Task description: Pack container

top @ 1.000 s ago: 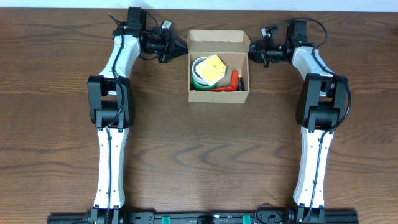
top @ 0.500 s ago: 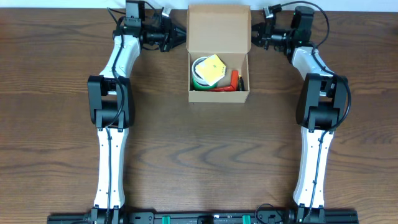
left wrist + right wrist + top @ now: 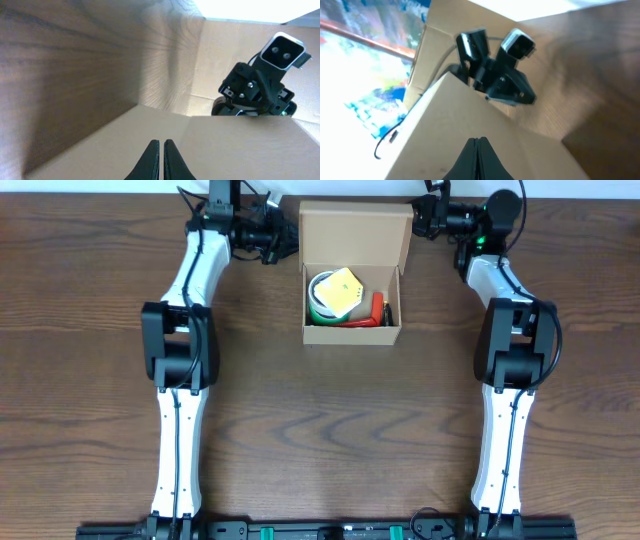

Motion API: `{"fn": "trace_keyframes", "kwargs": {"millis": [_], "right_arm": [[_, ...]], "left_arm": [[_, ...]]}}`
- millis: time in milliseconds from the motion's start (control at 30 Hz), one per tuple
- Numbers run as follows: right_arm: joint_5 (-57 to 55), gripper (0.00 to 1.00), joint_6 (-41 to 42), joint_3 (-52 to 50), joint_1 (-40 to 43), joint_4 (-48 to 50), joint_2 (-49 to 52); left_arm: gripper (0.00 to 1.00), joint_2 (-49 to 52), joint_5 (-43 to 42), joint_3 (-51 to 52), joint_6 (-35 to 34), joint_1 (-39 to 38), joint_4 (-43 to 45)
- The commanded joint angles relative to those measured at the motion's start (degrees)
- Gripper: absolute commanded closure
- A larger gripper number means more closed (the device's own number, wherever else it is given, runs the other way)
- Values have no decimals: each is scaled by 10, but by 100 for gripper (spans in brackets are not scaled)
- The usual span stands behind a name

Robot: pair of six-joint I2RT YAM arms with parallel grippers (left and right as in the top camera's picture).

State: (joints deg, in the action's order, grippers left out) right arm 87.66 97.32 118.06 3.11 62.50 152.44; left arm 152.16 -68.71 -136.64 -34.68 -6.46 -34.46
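The container is a tan cardboard box, open at mid table in the overhead view. Its hinged lid is lifted up at the far side. Inside lie a yellow piece, a green and white tape roll and a red thing. My left gripper is shut, its tips at the lid's left edge. My right gripper is shut at the lid's right edge. In the left wrist view the shut fingers rest against the lid. In the right wrist view the shut fingers lie against the lid.
The dark wood table carries only the box and both arms. The far table edge runs just behind the grippers. Each wrist view shows the other arm's gripper beyond the lid, the right arm and the left arm.
The lid has swung up from lying low behind the box to standing raised. Both grippers have moved toward the far edge and upward along its sides.
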Motion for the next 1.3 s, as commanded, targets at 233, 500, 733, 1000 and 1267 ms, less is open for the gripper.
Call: {"fn": "trace_keyframes", "kwargs": {"millis": [233, 500, 733, 1000, 1267], "right_arm": [[16, 98, 202, 40, -43, 98, -6], [16, 98, 202, 90, -78, 90, -40], [16, 98, 202, 98, -85, 89, -92], [16, 98, 194, 98, -94, 91, -176], [11, 98, 151, 103, -106, 120, -302]], "left_arm": [[94, -162, 138, -4, 200, -14, -207], [94, -185, 184, -4, 277, -31, -351], [94, -197, 243, -4, 306, -49, -422], [94, -299, 374, -4, 308, -67, -450], [94, -462, 461, -4, 300, -69, -479]]}}
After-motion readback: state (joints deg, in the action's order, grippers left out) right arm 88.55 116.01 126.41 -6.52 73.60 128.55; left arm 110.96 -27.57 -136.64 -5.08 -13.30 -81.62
